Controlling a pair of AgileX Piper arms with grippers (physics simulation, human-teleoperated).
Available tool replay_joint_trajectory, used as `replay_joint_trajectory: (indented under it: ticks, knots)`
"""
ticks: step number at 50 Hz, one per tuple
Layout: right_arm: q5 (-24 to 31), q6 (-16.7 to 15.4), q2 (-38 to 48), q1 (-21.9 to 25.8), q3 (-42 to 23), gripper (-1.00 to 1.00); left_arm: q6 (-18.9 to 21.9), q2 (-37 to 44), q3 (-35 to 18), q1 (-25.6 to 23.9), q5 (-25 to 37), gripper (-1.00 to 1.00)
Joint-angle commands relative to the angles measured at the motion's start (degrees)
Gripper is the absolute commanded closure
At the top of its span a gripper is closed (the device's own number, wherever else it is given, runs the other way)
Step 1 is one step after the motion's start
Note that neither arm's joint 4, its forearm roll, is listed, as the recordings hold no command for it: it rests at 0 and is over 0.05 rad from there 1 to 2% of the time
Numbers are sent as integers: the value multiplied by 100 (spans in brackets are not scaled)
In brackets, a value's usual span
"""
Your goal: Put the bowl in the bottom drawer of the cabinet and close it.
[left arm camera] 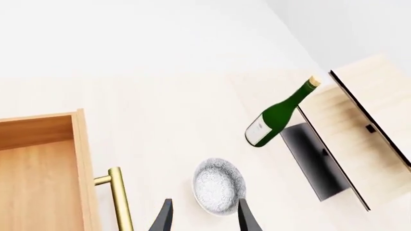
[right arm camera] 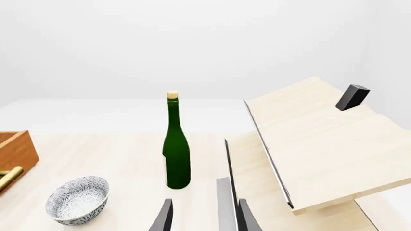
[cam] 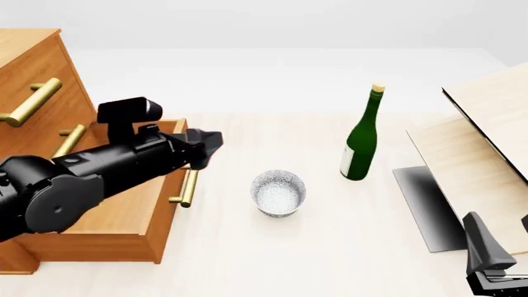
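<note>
The bottom drawer (cam: 123, 204) of the cabinet (cam: 33, 74) stands open. The bowl (cam: 278, 193) rests upright on the counter (cam: 272, 260), just beside the drawer. The left pincer (left arm camera: 202, 219) is released, approaching the bowl; the next move calls for straddling its rim, then clenching.

Left arm (cam: 91, 179) hides part of bottom drawer's (cam: 123, 238) interior.
</note>
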Motion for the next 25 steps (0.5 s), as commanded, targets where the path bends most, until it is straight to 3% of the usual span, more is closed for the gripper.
replay_joint_trajectory:
  ticks: [1, 25]
  knots:
    - [0, 0, 1, 0, 0, -100, -106, 310, -183, -9, -76, -100]
    - [0, -1, 0, 0, 0, -100, -312, 1138, -646, 22, -234, -100]
